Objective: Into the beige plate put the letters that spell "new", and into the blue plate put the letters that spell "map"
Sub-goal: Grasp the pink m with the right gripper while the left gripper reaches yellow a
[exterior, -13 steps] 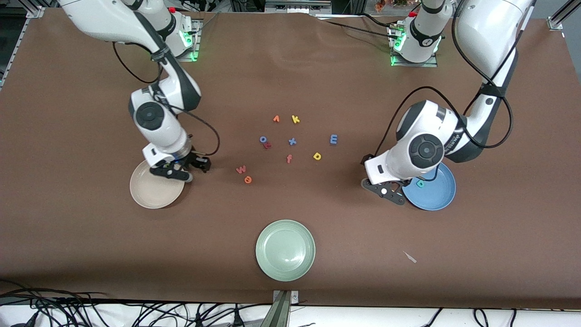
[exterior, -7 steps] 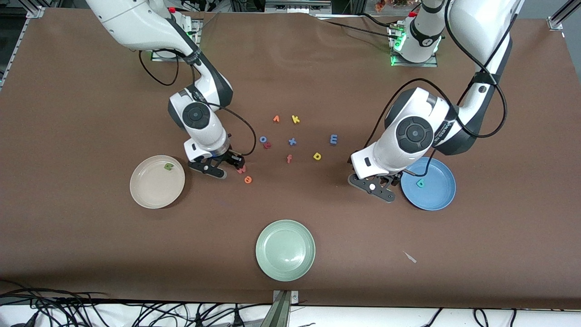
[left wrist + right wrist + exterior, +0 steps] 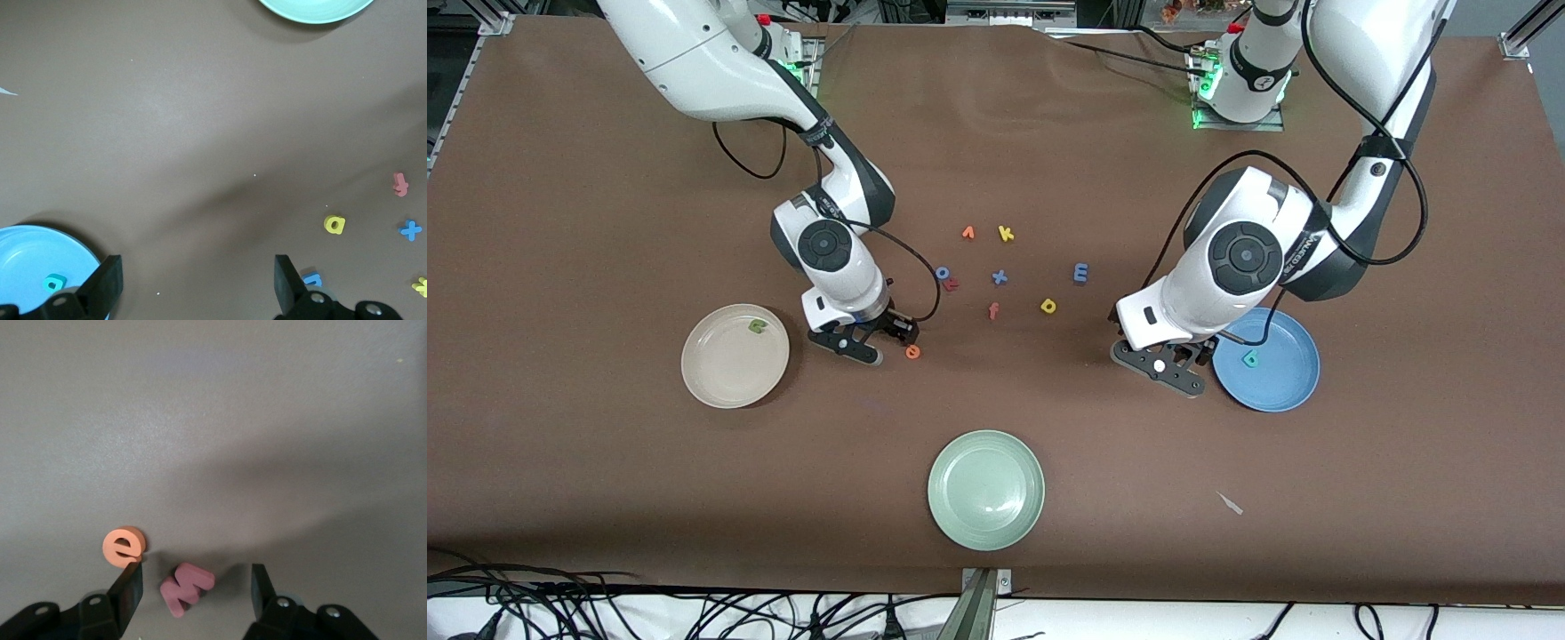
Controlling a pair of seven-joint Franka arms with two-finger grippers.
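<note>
Right gripper (image 3: 193, 590) is down at the table, fingers spread either side of the pinkish-red w (image 3: 186, 587), gripping nothing, orange e (image 3: 912, 352) just beside; left gripper (image 3: 1168, 366) hangs wide open, empty, beside the blue plate (image 3: 1294, 391)

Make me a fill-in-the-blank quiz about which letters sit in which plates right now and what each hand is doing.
1. The green n lies in the ____ plate.
2. The teal p lies in the ____ plate.
3. The right hand is open around the pinkish-red ____.
4. The pale green plate holds ____ letters.

Missing words: beige; blue; w; no
</note>
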